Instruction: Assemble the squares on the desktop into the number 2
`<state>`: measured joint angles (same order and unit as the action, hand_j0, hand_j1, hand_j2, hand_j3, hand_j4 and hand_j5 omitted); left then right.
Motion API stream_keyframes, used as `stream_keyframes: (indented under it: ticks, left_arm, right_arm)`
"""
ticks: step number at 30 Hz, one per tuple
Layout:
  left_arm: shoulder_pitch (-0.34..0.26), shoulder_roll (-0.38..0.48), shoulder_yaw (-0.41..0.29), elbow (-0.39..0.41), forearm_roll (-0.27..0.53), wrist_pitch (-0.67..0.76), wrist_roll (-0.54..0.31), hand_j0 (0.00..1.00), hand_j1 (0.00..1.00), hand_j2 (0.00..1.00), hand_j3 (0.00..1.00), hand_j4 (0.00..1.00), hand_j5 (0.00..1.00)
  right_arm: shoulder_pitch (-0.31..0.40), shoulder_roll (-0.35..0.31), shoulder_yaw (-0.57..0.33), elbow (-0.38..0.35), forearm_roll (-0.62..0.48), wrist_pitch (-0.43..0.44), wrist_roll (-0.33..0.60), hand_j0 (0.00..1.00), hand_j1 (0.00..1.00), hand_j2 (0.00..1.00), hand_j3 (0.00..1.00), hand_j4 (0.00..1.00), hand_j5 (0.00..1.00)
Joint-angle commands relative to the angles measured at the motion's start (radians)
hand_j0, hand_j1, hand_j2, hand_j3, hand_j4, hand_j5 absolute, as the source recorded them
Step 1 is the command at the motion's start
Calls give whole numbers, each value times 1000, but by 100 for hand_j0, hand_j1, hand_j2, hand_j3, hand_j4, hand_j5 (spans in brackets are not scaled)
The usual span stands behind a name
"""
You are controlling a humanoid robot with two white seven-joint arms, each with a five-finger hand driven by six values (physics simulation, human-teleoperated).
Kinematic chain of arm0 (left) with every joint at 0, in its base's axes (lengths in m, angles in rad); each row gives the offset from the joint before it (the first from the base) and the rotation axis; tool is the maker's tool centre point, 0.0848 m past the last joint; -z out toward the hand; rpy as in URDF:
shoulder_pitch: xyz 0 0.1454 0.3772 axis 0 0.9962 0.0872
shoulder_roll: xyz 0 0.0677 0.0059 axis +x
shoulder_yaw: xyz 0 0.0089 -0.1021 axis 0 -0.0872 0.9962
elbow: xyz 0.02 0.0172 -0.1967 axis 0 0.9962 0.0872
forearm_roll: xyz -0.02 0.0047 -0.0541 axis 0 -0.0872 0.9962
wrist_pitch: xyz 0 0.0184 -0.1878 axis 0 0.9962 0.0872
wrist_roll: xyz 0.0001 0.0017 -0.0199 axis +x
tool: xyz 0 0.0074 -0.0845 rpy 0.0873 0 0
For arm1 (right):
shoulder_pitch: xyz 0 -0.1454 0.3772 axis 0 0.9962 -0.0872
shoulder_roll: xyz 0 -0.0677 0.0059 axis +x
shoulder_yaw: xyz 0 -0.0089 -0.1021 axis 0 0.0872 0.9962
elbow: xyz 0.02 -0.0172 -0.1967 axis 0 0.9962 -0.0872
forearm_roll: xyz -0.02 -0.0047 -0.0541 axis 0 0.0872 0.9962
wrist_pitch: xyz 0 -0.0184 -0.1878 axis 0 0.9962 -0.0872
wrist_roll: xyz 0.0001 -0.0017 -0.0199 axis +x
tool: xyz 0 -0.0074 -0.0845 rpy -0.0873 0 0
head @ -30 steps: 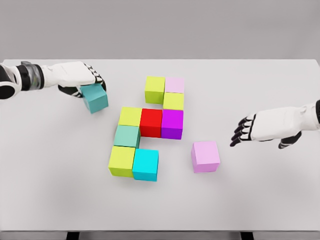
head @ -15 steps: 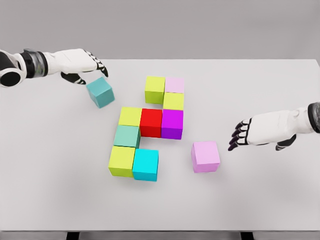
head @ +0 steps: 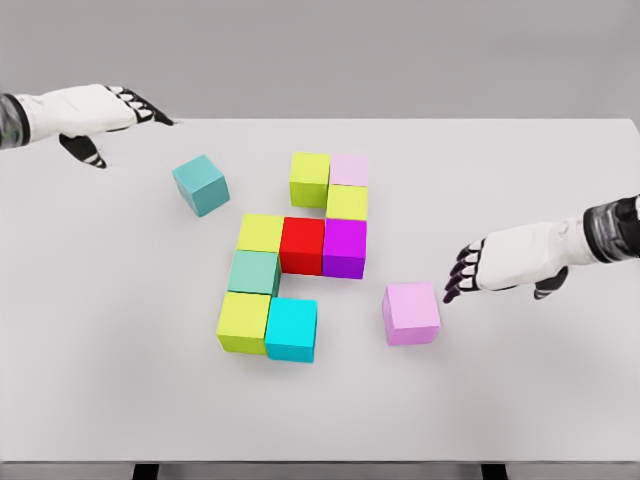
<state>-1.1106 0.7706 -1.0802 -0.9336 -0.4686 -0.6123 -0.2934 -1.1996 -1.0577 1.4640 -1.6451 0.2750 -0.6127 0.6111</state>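
Note:
Coloured cubes form a cluster mid-table: a lime cube (head: 310, 179) and pale pink cube (head: 349, 169) on top, a lime cube (head: 347, 203) below, then a yellow-green (head: 261, 233), red (head: 302, 245), purple (head: 345, 247) row, a green-teal cube (head: 253, 272), a lime cube (head: 245, 322) and a cyan cube (head: 291, 329). A teal cube (head: 201, 185) lies loose and turned at the upper left. A lilac cube (head: 411, 313) sits alone at the right. My left hand (head: 135, 107) hovers open at the far left edge, well clear of the teal cube. My right hand (head: 463, 271) is open, fingertips just right of the lilac cube.
The white table (head: 520, 400) stretches wide around the cubes, with its front edge near the bottom of the view and its back edge behind the left hand.
My left hand let go of the teal cube and drew back up and to the left. The teal cube settled on the table, rotated. My right hand slid left toward the lilac cube.

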Motion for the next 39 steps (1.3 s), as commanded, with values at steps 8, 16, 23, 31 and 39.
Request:
stream_keyframes:
  ticks: [8,16,23,31,39]
  left_arm:
    - [37,121,-64,-145,4,1,-1,91,91,91,91,91,91]
    - [58,91,-92,-152,-9,1,-6,92,92,92,92,92,92]
    - [58,21,-92,-102,-24,1,-10,93,93,93,93,93,93]
    - [51,-20,-90,-47,-25,1,-10,93,93,93,93,93,93]
    - [38,-65,-84,-5,-25,1,-12,94,94,94,94,94,94]
  right_arm:
    - [0,28,-1,2,0,2,0,98,98,98,98,98,98]
    - [2,28,-1,-25,3,2,0,98,98,98,98,98,98]
    - [2,30,-1,-70,3,2,0,98,98,98,98,98,98]
    - [0,24,-1,-94,21,2,0,98,98,98,98,98,98]
    - [2,28,-5,-45,35,2,0,98,98,98,98,98,98]
